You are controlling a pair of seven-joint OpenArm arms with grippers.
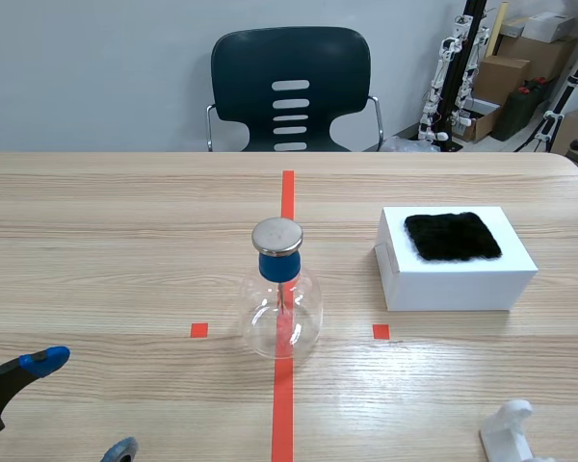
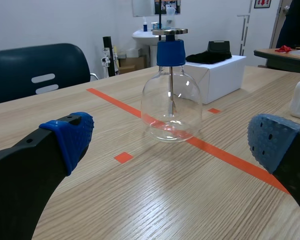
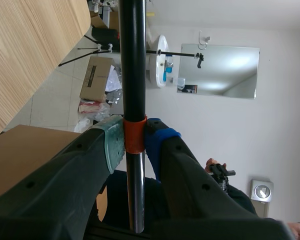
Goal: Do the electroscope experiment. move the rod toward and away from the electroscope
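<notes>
Step 1 done: rod [image 3: 132, 60] held, right gripper [image 3: 135, 142] clamped on it, well away from electroscope [image 1: 281, 289]. That sits mid-counter [image 1: 125, 241]; left gripper [image 1: 82, 405] wide, nr it. Toward/away passes prob. not yet done.

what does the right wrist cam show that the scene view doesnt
Only the right wrist view shows more than the tip of the rod, black with an orange band, clamped between the pads of the right gripper. Of the two, only the scene view shows the electroscope standing on the red tape line, the white box with a black cloth on top, the chair, and the open left gripper. Both show the wooden table, though the right wrist view catches only a corner of it.
</notes>
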